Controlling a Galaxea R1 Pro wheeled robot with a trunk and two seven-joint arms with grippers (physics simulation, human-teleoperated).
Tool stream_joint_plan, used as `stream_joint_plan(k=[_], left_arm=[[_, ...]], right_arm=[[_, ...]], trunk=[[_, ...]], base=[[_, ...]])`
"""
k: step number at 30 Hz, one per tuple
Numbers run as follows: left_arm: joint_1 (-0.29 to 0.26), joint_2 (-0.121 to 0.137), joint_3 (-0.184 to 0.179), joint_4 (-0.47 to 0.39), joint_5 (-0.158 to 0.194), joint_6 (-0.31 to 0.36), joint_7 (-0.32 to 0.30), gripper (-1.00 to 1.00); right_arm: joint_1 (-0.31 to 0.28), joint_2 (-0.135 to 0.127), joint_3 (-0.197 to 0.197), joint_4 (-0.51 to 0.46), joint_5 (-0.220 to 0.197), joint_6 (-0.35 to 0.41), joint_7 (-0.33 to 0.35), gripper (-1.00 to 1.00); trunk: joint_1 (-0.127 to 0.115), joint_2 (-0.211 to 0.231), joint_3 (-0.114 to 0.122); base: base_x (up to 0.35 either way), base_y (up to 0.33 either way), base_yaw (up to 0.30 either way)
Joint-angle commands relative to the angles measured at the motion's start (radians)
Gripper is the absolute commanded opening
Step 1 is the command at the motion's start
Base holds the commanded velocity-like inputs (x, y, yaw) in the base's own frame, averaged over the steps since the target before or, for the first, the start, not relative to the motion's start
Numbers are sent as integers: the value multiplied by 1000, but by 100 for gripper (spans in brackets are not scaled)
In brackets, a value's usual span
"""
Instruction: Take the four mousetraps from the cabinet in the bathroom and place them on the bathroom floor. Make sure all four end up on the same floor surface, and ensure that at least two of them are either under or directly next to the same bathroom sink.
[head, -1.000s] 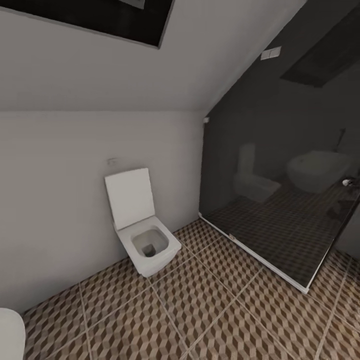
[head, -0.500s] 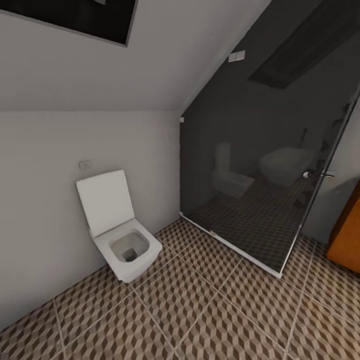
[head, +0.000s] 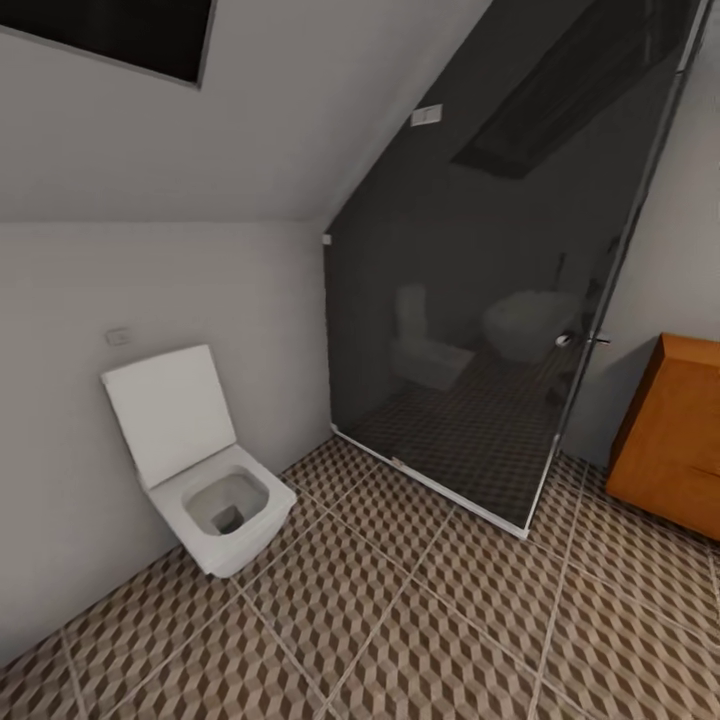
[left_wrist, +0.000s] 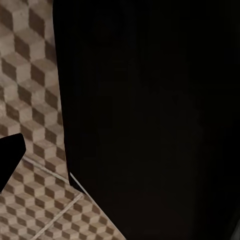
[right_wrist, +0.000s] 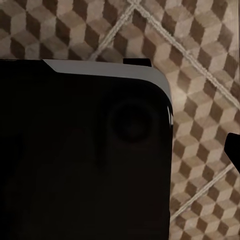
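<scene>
The cabinet (head: 672, 430) looks like shiny orange-brown wood. The toilet (head: 205, 470) is smooth and white. The shower wall (head: 480, 300) is dark shiny glass. The bathroom floor (head: 400, 620) has cube-printed tiles.

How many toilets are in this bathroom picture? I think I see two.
1 real toilet, white, lid up, against the left wall on the tiled floor. The fainter one is its reflection in the dark glass panel. Others could lie outside the frame.

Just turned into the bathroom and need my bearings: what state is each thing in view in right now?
toilet: lid raised against the wall, bowl open.
cabinet: upright at the right edge, partly cut off; fronts look shut.
glass shower screen: dark, closed, reflecting the room.
bathroom floor: cube-pattern tiles; no mousetraps seen on it.
</scene>
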Motion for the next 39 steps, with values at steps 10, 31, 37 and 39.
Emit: stream_joint_plan(k=[10,31,37,39], left_arm=[[1,0,1,-2,0,-1,0,100],[1,0,1,-2,0,-2,0,100],[1,0,1,-2,0,-2,0,100],[1,0,1,-2,0,-2,0,100]], right_arm=[[-1,1,0,1,0,-3,2,100],[-1,2,0,1,0,-4,2,100],[-1,2,0,1,0,-4,2,100],[-1,2,0,1,0,-4,2,100]], trunk=[[0,0,-4],[0,0,-5],[0,0,-5],[0,0,-5]], base=[[0,0,-253],[0,0,-282],[0,0,-286],[0,0,-286]])
